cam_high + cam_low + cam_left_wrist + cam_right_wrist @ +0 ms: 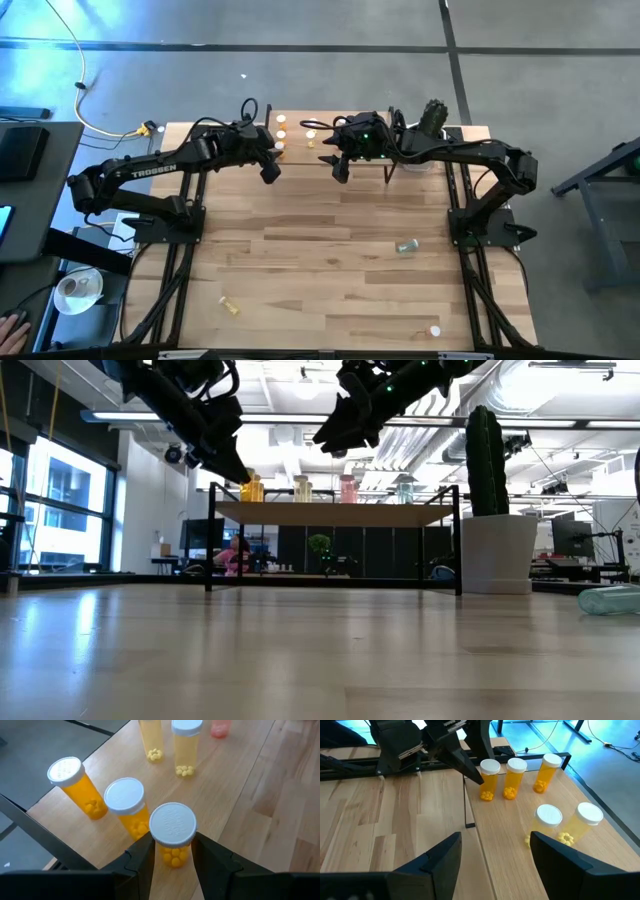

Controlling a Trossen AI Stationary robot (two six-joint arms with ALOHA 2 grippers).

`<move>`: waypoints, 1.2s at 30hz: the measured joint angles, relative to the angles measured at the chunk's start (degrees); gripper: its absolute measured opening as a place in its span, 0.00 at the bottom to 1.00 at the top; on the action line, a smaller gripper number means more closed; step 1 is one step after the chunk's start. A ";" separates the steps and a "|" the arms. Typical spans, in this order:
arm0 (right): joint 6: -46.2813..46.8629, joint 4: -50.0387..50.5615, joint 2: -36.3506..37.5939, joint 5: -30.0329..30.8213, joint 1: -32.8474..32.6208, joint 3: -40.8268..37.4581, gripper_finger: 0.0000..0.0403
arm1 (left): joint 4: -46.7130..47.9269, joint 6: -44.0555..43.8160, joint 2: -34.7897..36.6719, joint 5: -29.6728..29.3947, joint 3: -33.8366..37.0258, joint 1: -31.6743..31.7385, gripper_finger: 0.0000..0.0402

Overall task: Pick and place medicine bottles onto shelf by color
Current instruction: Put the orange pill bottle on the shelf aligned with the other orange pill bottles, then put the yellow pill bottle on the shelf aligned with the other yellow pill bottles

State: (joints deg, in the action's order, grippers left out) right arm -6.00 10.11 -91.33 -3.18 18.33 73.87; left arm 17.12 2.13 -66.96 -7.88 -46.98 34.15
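The shelf (330, 140) stands at the table's far middle and bears upright medicine bottles. At its left end are three orange ones, one (172, 832) between the fingers of my left gripper (172, 847), the other two (125, 805) (75, 785) beside it. Two yellow ones (185, 745) (152, 740) and a pink one (220, 727) stand farther right. My left gripper (270, 168) is shut on the front orange bottle (489, 780). My right gripper (495, 855) hangs open above the shelf's front edge (340, 168), touching nothing. My left gripper pinches the orange bottle's body just under the white cap (172, 852) between its two fingers (142, 860). The fingers slant down from the table's near left side. The bottle is upright, its base at the shelf board (487, 797) near the front edge of the left end.
A cactus in a white pot (497, 550) stands at the shelf's right end. A green bottle (406, 246) lies on the table's right half, a yellow one (231, 306) at the near left, and a small white-capped thing (434, 329) near the front edge.
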 joint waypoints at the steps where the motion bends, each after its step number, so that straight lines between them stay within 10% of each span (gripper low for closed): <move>1: 0.00 0.00 0.00 0.00 0.02 0.00 0.56 | -0.13 -0.02 0.00 -0.04 0.00 0.00 0.29; 36: 0.00 0.44 0.00 -0.02 0.00 0.00 0.56 | 4.83 -1.44 0.85 -1.54 -0.09 -0.02 0.52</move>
State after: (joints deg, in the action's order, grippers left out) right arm -6.00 10.55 -91.33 -3.20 18.33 73.87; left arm 21.95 0.69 -66.10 -9.43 -47.07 34.13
